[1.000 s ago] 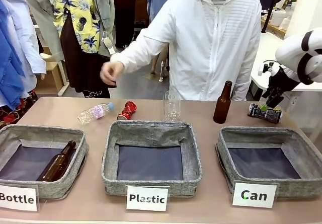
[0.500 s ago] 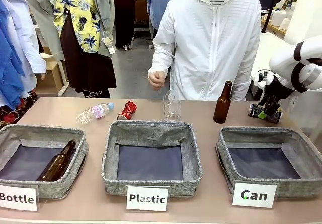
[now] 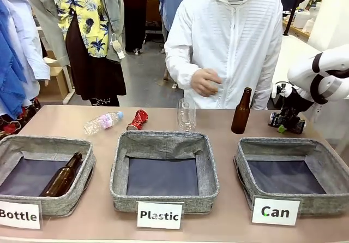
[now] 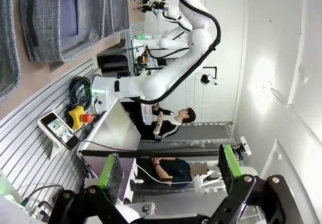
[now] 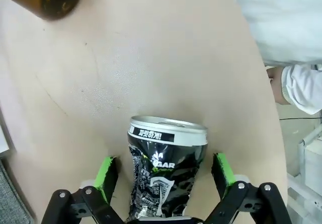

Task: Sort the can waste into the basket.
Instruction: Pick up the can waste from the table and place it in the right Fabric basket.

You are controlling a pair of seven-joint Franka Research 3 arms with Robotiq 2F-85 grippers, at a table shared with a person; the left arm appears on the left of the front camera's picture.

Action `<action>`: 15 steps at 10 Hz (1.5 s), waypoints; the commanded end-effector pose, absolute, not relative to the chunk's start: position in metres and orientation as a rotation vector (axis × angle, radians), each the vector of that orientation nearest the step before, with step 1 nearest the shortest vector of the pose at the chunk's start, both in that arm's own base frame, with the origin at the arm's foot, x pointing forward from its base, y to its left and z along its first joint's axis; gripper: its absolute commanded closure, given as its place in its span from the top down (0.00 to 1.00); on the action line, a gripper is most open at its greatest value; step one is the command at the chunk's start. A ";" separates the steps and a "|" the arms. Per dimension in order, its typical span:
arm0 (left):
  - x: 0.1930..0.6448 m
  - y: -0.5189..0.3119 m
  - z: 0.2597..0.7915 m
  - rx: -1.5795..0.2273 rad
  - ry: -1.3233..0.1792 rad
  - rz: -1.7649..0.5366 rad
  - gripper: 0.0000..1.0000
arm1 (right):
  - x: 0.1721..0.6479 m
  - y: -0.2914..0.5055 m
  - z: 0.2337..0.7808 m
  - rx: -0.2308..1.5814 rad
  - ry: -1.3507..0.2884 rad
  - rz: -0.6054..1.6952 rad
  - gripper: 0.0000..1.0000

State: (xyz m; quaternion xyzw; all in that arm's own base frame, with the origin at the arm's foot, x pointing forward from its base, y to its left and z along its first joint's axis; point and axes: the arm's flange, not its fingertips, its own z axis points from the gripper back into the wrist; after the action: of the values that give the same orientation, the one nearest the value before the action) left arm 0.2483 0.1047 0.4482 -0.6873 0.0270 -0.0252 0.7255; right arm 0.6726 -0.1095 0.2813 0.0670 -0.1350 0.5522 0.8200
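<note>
Front cam looks across table (image 3: 215,120); R wrist cam close over black can (image 5: 163,168), both show it.

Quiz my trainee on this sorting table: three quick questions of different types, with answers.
1. True or false: the right gripper is shut on the black can.
2. What lies in the Bottle basket? A) a brown bottle B) a red can C) a plastic bottle
3. Fill in: the Can basket holds ___ cans.
Key: 1 false, its jaws stand open either side of the can; 2 A; 3 zero.
</note>
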 end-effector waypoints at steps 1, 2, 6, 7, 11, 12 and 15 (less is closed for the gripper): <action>0.247 0.103 0.451 -1.533 0.056 -0.057 1.00 | 0.678 -0.112 0.282 0.174 -0.282 1.196 1.00; 0.247 0.103 0.451 -1.533 0.056 -0.057 1.00 | 0.678 -0.113 0.281 0.194 -0.262 1.204 0.40; 0.247 0.103 0.451 -1.533 0.056 -0.057 1.00 | 0.670 -0.133 0.290 0.176 -0.266 1.155 0.00; 0.247 0.103 0.451 -1.533 0.056 -0.057 1.00 | 0.665 -0.142 0.295 0.190 -0.294 1.144 0.15; 0.247 0.103 0.451 -1.533 0.056 -0.057 1.00 | 0.648 -0.179 0.314 0.197 -0.371 1.048 0.00; 0.247 0.103 0.451 -1.533 0.056 -0.057 1.00 | 0.646 -0.178 0.317 0.188 -0.367 1.035 0.00; 0.247 0.103 0.451 -1.533 0.056 -0.057 1.00 | 0.606 -0.161 0.359 0.169 -0.331 0.924 0.00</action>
State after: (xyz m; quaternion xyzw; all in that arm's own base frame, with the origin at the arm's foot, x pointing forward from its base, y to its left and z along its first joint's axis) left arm 0.2485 0.1046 0.4481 -0.6874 0.0274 -0.0251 0.7254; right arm 0.6374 -0.1775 0.3371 0.0856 -0.1640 0.4709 0.8625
